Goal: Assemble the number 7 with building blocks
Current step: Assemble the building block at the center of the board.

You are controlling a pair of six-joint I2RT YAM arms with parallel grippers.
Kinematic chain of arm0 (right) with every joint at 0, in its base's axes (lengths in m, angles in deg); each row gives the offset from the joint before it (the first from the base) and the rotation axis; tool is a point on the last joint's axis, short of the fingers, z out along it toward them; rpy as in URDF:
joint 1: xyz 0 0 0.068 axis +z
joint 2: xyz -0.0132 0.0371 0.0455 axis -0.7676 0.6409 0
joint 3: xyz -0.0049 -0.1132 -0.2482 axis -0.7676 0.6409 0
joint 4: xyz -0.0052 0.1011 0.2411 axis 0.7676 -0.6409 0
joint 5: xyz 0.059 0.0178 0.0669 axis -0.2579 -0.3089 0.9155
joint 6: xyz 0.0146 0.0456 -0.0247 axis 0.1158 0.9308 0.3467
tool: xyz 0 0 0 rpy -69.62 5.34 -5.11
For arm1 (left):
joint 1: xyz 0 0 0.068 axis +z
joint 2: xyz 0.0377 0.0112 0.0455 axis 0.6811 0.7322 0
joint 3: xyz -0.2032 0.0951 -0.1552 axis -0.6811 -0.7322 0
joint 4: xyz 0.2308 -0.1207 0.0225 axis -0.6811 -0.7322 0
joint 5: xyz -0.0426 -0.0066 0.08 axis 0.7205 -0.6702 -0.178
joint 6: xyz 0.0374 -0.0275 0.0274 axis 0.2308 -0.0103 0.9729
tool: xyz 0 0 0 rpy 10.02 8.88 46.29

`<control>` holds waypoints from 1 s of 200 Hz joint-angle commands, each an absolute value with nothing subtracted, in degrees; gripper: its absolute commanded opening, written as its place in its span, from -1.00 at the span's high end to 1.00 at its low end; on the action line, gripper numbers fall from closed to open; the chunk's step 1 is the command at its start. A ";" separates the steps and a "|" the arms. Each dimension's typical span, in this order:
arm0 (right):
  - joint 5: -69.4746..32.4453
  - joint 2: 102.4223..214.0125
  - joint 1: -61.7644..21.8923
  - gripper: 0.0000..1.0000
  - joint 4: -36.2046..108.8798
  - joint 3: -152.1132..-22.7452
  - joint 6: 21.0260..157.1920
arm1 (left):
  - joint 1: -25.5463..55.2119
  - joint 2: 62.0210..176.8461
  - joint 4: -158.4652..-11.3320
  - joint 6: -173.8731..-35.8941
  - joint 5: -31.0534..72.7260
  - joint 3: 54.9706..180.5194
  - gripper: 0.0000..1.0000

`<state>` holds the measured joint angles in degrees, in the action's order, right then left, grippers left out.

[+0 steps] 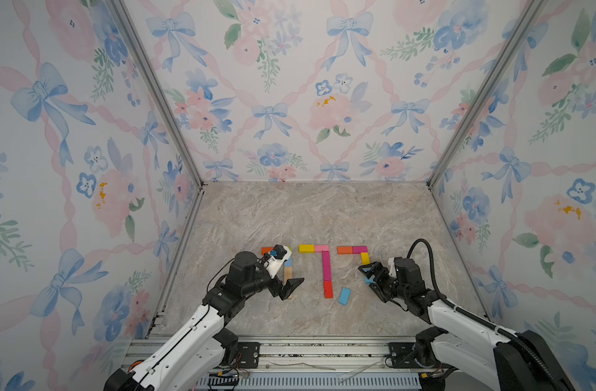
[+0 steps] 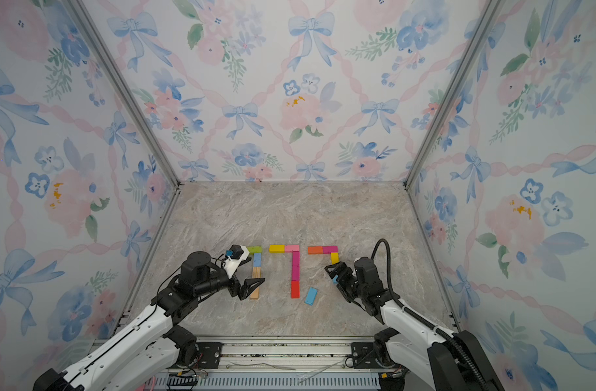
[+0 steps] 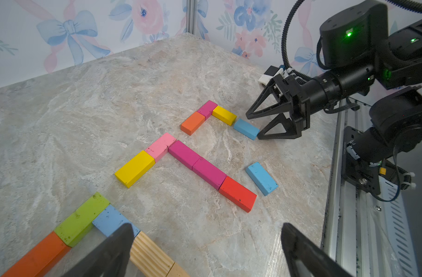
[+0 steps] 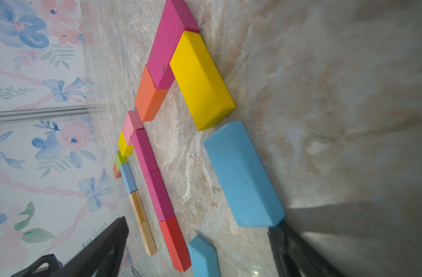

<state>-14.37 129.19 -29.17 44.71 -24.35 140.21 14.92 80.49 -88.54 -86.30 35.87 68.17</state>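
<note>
Setting: marble table [image 1: 289, 216] in a floral-papered booth; three 7s of building blocks [image 1: 326, 267] lie side by side on it.
Near left: your left gripper [image 3: 206, 227] hangs well above the wood stem [image 3: 152, 256] of the left 7, jaws wide and empty.
Near right: your right gripper [image 3: 253, 126] is spread and holds nothing. One fingertip sits at the near corner of the placed blue [image 3: 246, 128], touching or just shy; you cannot tell which.
Near centre: the loose blue [image 1: 344, 296] lies flat and tilted just beside the red [image 1: 328, 289] foot of the middle 7, apart from it.
Mid: the placed blue lies flat under the yellow [image 4: 200, 79] in the right 7's stem, with a thin gap between them, slightly off line.
Far: three top bars run level; the right one is orange [image 1: 345, 250] and magenta [image 1: 359, 249].
Stage: the right stem looks one block short of the others, so the loose blue is likely the last piece.
Risk, pull-back: a sideways exit could catch the placed blue's corner and swing it out of line, perhaps shoving the yellow.
Risk, next pick: wide jaws around the loose blue could knock the red and bend the middle stem.
Risk, left arm: any low sweep could scatter the wood stem.
</note>
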 commanded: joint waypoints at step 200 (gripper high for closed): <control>-22.08 130.91 -28.81 -0.86 8.37 -39.47 121.72 | 14.88 80.83 -88.91 -85.41 36.64 68.57 -0.96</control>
<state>-19.18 127.61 -29.65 22.87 -33.40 131.06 14.92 81.13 -88.72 -86.14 35.92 68.17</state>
